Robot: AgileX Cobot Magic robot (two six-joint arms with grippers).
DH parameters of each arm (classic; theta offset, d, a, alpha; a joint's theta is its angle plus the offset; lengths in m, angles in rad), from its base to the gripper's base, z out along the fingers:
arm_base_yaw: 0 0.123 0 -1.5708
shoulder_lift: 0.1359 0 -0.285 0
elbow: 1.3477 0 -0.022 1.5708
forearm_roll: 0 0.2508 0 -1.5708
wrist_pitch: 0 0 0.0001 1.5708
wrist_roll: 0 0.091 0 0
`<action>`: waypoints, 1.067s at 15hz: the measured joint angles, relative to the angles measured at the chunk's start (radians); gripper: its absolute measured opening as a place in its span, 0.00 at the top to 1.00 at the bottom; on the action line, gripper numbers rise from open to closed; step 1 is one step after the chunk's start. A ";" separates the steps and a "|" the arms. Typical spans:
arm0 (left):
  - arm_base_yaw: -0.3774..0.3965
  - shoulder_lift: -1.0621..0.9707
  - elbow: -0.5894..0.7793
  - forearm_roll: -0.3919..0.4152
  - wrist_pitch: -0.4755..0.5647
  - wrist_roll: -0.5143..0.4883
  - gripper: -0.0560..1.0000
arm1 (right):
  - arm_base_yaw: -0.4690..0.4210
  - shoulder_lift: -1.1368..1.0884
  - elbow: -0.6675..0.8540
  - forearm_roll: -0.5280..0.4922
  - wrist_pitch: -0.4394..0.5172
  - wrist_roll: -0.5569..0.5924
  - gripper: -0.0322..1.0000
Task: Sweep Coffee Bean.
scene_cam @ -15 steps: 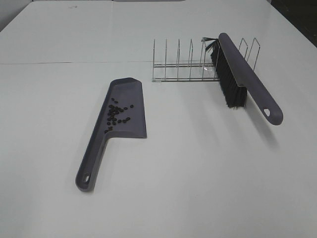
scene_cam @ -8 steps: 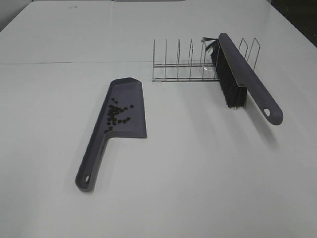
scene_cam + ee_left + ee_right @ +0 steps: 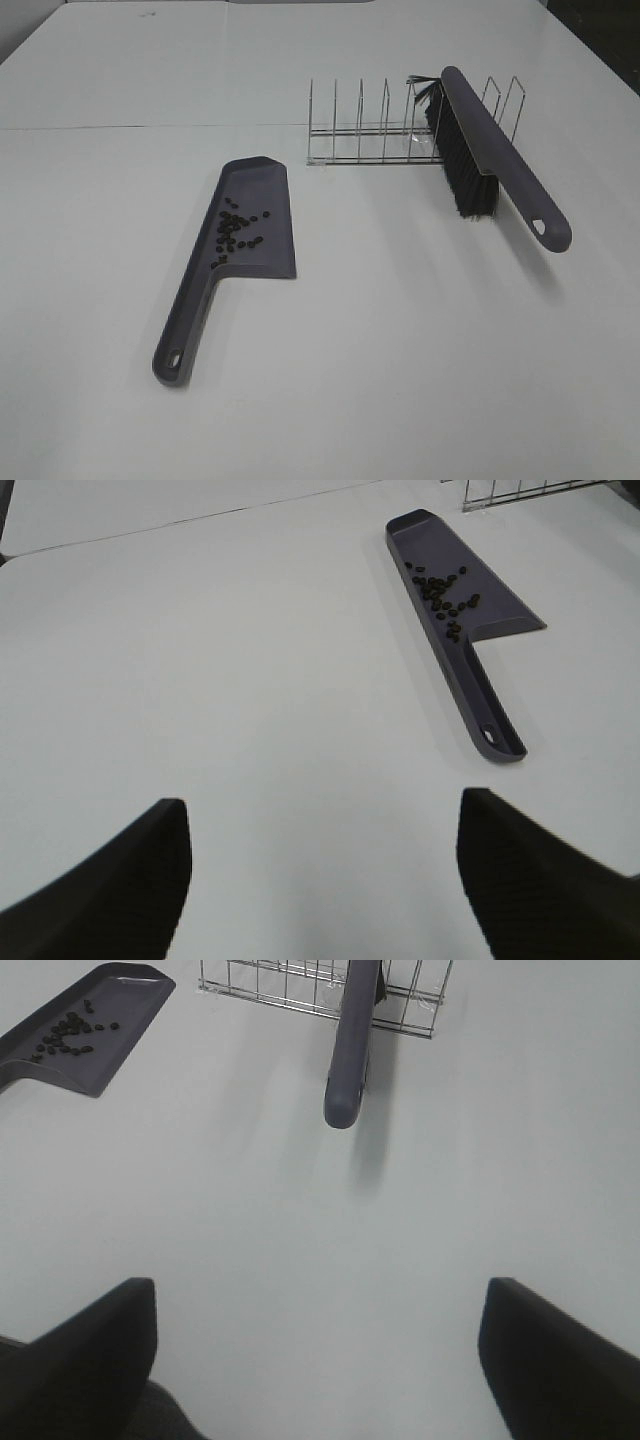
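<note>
The coffee beans (image 3: pixel 235 230) lie clustered on the pan of the dustpan (image 3: pixel 258 222), left of the table's (image 3: pixel 380 360) middle. Its handle runs toward the near edge, nearer the left tool (image 3: pixel 320 870). The brush (image 3: pixel 490 150) leans in the wire rack (image 3: pixel 360 140), nearer the right tool (image 3: pixel 320 1350). Both tools stand wide and empty.

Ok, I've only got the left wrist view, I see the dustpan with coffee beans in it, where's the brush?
Observer: The brush is propped in the wire rack, at the rack's right end, with its handle jutting out toward the robot.
Operator: Is the right gripper holding it?
Observer: No. The right gripper is open and well short of the brush handle, holding nothing.
</note>
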State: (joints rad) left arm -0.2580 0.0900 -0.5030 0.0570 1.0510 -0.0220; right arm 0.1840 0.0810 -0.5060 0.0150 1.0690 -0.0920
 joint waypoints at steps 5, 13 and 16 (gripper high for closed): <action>0.282 -0.090 0.000 0.001 -0.008 0.000 0.28 | -0.200 -0.031 0.000 0.000 -0.002 -0.001 0.22; 0.254 -0.093 0.000 0.004 -0.008 0.001 0.28 | -0.234 -0.085 0.000 0.003 -0.003 -0.001 0.22; 0.254 -0.093 0.000 0.004 -0.008 0.001 0.28 | -0.234 -0.085 0.000 0.004 -0.003 -0.001 0.22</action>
State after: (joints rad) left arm -0.0040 -0.0030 -0.5030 0.0610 1.0430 -0.0210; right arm -0.0500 -0.0040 -0.5060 0.0190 1.0660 -0.0930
